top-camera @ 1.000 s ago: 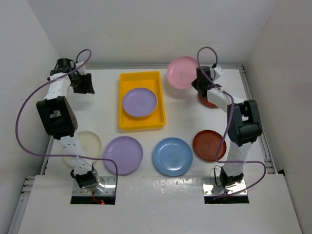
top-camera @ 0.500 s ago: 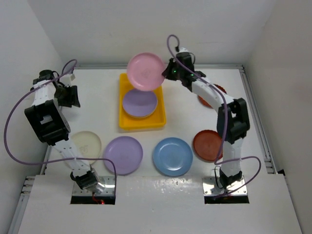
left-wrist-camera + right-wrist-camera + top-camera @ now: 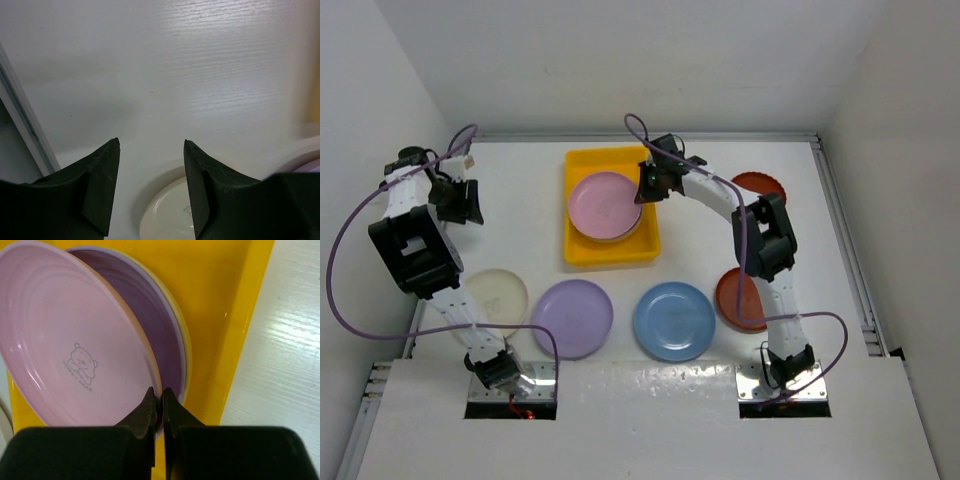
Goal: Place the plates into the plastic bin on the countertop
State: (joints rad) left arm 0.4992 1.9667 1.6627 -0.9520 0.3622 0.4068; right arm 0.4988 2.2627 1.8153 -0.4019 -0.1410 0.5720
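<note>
Bench (image 3: 520, 225) has five plates outside the bin: cream plate (image 3: 492, 295), loose lilac plate (image 3: 572, 318), blue plate (image 3: 673, 321), near red-brown plate (image 3: 730, 295), far red-brown plate (image 3: 765, 183); plastic bin (image 3: 610, 258) holds binned lilac plate (image 3: 160, 345); pink plate (image 3: 603, 205) tilted on it, unreleased; right gripper (image 3: 158, 405) jaws clamped on its rim; left gripper (image 3: 151, 145) jaws apart, empty, over left bench; I'd call it roughly a quarter done.

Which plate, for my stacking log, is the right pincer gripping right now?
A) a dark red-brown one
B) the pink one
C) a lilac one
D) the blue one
B: the right pincer is shut on the rim of the pink plate, which tilts over the lilac plate in the yellow bin.
</note>
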